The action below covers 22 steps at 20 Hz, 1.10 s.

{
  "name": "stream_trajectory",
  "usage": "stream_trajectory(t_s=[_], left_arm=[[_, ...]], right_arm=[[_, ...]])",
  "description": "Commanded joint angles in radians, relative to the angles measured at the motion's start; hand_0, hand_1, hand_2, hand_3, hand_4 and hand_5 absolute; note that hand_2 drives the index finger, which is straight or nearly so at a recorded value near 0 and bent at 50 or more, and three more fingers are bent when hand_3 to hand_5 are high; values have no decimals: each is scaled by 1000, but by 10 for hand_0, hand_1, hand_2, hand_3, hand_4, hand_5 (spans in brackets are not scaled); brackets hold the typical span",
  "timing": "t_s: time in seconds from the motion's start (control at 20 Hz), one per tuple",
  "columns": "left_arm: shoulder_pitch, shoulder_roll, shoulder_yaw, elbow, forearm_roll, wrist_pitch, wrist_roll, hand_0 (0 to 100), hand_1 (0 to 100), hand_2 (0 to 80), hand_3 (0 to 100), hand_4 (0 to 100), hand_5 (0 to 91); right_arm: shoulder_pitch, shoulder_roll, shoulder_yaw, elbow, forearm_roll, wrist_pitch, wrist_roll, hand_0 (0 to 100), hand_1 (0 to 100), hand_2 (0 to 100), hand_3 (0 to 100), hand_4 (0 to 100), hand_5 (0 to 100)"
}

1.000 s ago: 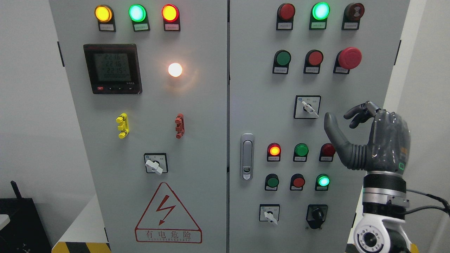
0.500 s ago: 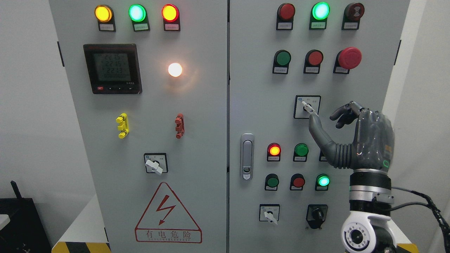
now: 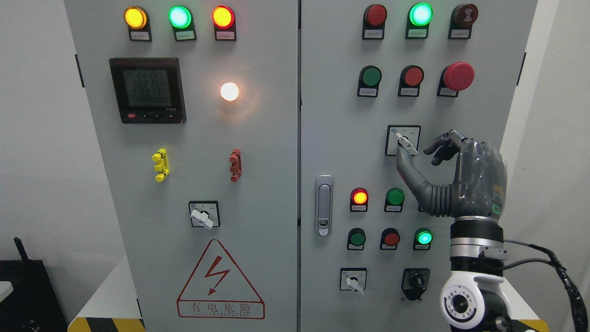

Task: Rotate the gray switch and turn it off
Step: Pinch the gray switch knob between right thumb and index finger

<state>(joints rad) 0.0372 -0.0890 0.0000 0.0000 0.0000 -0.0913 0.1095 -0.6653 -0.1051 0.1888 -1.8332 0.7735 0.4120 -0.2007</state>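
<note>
Up on the right door of the tall light-gray metal control cabinet (image 3: 336, 138), the small gray rotary switch with a pale lever handle (image 3: 405, 143) sits in its square black-framed plate, below the row of 1 green and 1 red round push button and the big red mushroom-shaped emergency button (image 3: 457, 76). Its lever is tilted, pointing down toward the right. The dark gray robot right hand (image 3: 454, 177) comes up from the lower right edge on a silver-and-white wrist, with a black cable trailing off to the right. Its thumb reaches up and to the left, the tip just beneath the middle of the lever — touching or nearly so, I cannot tell which. The other fingers (image 3: 441, 146) are curled loosely above, just to the right of the switch plate, apart from the lever; they close on nothing, so the hand is half-open around the handle's right side. Beneath the thumb sit a lit red indicator lamp (image 3: 359, 197) and a dark green round button (image 3: 395, 197) — the palm hides a 3rd item in that row.
</note>
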Motion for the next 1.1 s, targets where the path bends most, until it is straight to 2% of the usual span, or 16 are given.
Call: stream_trajectory(t_s=[0.0, 1.05], left_arm=[[0, 0, 32, 23, -8, 1, -1, 120, 389, 0, 0, 0, 0], [0, 0, 32, 23, -8, 1, -1, 120, 389, 0, 0, 0, 0]], right_arm=[[-7, -2, -2, 23, 0, 1, 1, 117, 385, 552, 770, 719, 963], [-39, -1, 0, 57, 4, 1, 4, 143, 400, 558, 755, 712, 948]])
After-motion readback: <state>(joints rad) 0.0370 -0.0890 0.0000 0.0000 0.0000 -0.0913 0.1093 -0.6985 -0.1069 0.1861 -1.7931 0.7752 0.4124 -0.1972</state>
